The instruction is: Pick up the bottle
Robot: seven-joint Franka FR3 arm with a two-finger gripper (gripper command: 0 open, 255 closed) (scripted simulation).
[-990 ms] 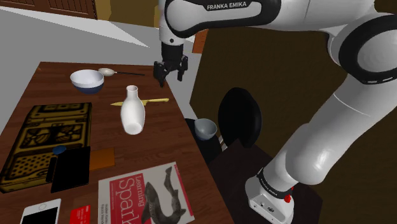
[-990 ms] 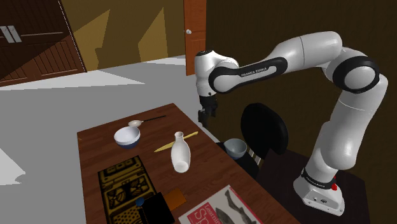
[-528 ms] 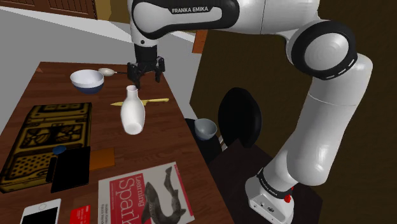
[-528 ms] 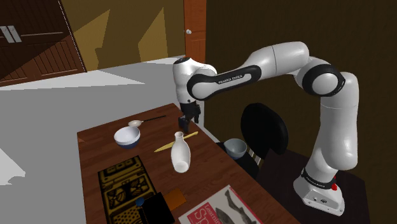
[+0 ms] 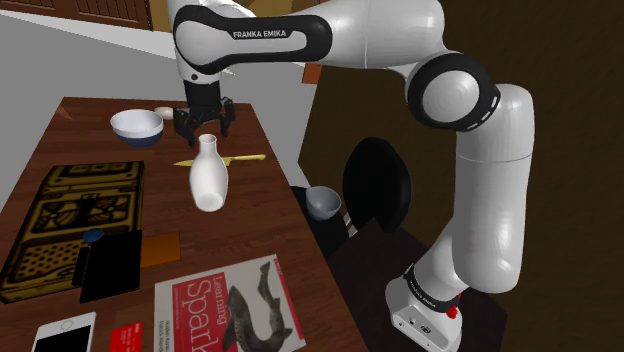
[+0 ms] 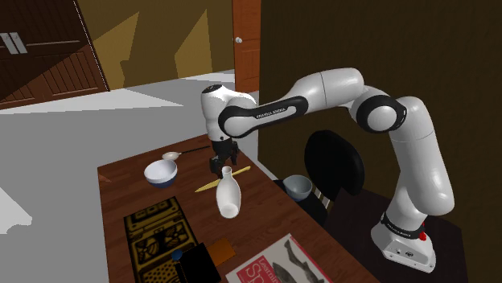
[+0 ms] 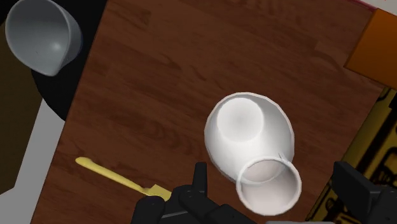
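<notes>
Shifting gripper (image 5: 205, 127): within the last second I swing it in from near the table edge, and it now hangs just over the mouth of the bottle (image 5: 208, 180)
Jaws: wide apart, holding nothing, fingers (image 7: 200, 181) flanking the mouth without touching
Bottle: white, upright on the wooden table (image 5: 100, 150), unmoved, yellow utensil (image 5: 238, 158) just beside it
Meaning: alignment looks done; I judge descent and closing remain
</notes>
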